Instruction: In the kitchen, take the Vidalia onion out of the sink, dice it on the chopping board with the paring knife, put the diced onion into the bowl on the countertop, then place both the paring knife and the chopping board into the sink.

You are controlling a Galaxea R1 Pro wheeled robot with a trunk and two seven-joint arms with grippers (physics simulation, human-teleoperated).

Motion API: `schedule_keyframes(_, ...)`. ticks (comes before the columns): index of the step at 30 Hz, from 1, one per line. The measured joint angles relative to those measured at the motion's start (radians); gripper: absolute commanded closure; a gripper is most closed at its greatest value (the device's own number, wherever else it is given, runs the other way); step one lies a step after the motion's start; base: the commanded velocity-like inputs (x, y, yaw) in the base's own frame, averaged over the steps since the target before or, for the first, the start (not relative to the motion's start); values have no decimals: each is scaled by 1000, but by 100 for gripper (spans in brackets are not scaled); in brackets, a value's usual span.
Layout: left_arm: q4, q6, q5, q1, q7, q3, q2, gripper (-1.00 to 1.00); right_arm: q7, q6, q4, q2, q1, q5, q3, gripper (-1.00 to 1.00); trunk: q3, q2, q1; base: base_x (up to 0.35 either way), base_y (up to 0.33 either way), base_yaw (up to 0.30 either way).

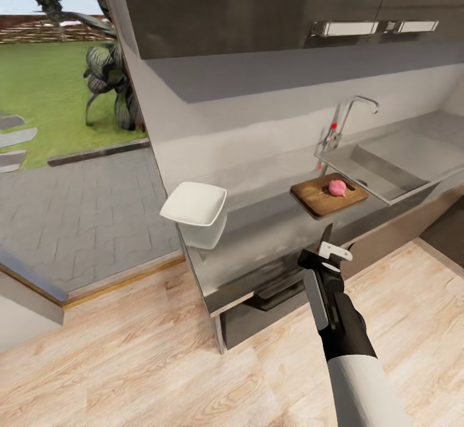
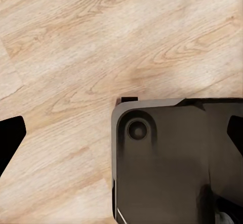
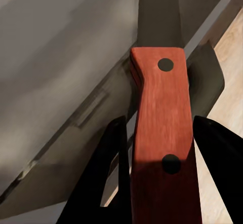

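On the countertop (image 1: 270,221), sink (image 1: 399,163) basin holds nothing I can make out; onion (image 1: 338,187) sits on chopping board (image 1: 328,195); bowl (image 1: 195,211) overhangs the counter's end. My right gripper (image 1: 325,256) pinches the paring knife (image 3: 164,133), blade toward the board.

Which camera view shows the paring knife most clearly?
The right wrist view: the paring knife appears close, red handle with two rivets, between the right tool's fingers. The head view shows its blade tip small, above the tool.
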Motion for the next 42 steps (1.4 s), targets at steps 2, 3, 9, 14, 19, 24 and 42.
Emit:
schedule_keyframes(2,0,0,0,0,0,0,0,-100,0,0,0,0,0,0,0,100,0,0,0,-3,0,0)
schedule_keyframes(3,0,0,0,0,0,0,0,-100,0,0,0,0,0,0,0,100,0,0,0,-1,0,0)
schedule_keyframes(9,0,0,0,0,0,0,0,-100,0,0,0,0,0,-1,0,100,0,0,0,0,0,0)
schedule_keyframes(14,0,0,0,0,0,0,0,-100,0,0,0,0,0,0,0,100,0,0,0,0,0,0)
schedule_keyframes(19,0,0,0,0,0,0,0,-100,0,0,0,0,0,1,1,100,0,0,0,-83,0,0)
schedule_keyframes(24,0,0,0,0,0,0,0,-100,0,-1,3,0,0,1,2,100,0,0,0,-239,0,0)
schedule_keyframes(42,3,0,0,0,0,0,0,-100,-8,3,-57,0,0,-6,2,100,0,0,0,-92,0,0)
